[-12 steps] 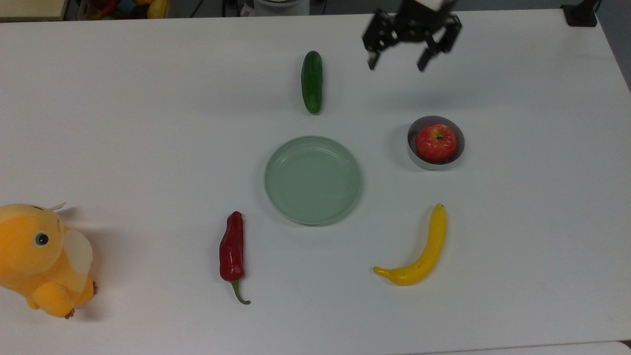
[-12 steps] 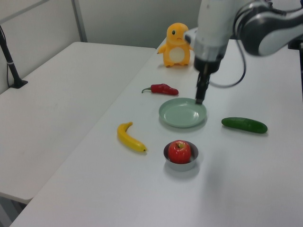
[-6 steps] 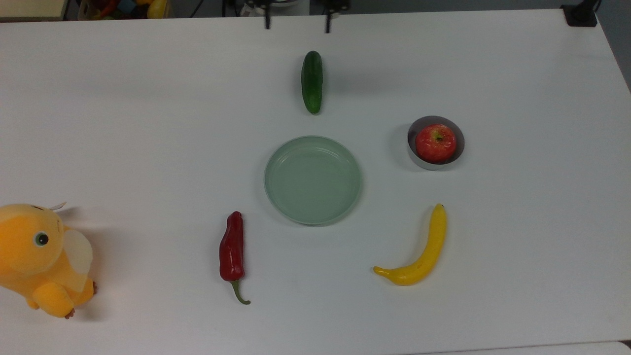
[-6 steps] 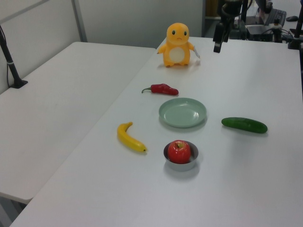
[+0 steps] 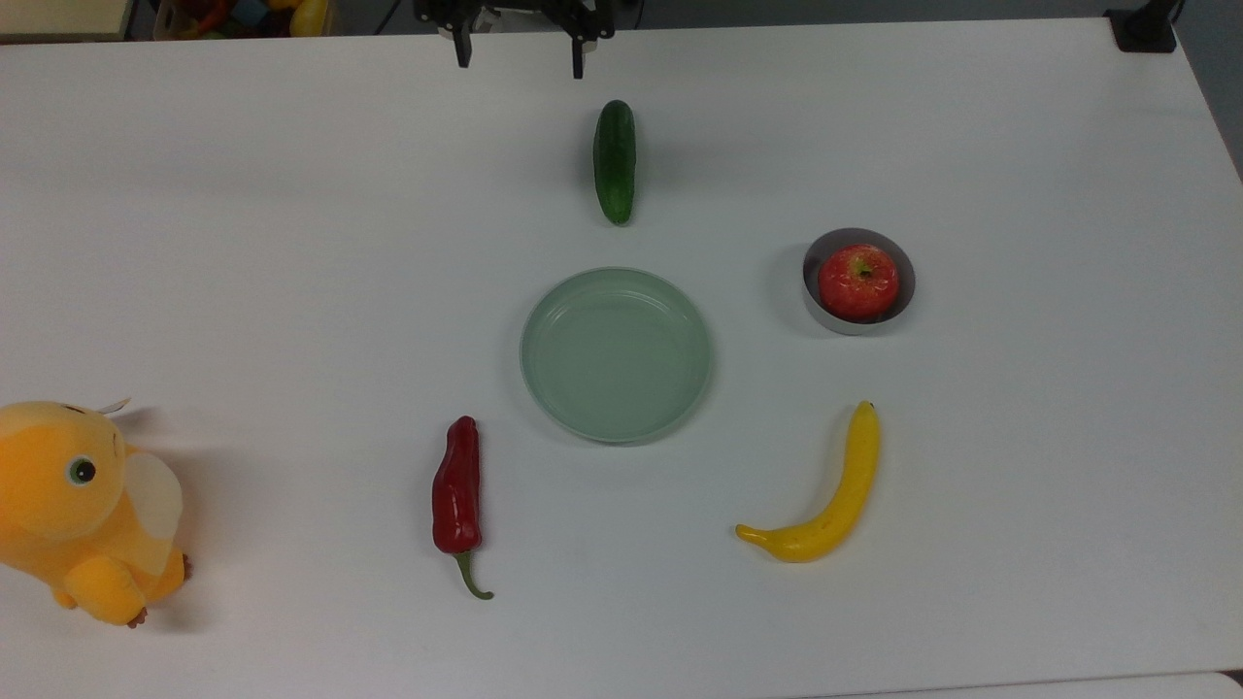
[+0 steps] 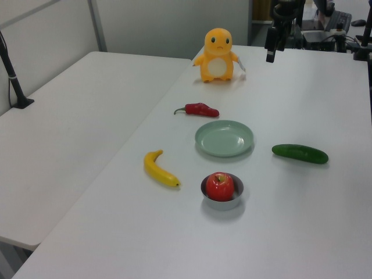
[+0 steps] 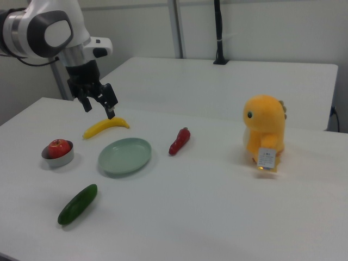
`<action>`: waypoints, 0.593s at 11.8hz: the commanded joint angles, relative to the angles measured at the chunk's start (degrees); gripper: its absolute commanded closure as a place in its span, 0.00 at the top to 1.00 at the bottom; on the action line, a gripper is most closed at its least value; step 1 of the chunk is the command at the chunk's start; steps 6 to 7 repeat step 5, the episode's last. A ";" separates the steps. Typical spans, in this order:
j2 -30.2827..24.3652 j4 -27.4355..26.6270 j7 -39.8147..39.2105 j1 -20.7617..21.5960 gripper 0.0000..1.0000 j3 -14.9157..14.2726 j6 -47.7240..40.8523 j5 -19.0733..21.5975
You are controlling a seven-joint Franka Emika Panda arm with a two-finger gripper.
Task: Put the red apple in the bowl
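Red apple [image 5: 858,282] sits in bowl [image 5: 812,301] (pincer [image 7: 98,109] well apart, fingers spread).

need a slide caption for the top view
Red apple resting in the grey bowl, gripper with jaws open near the table's far edge.

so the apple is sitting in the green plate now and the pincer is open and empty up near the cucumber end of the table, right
Not quite. The red apple sits in the small grey bowl, not the green plate, which holds nothing; the top view shows this. The rest stands: the pincer is open and empty beyond the cucumber.
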 commanded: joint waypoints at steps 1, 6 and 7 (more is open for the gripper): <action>0.05 0.33 -1.76 4.49 1.00 -4.96 -1.55 0.29; 0.75 0.52 -1.76 4.49 1.00 -4.88 -1.11 0.38; 0.75 0.52 -1.76 4.49 1.00 -4.88 -1.11 0.38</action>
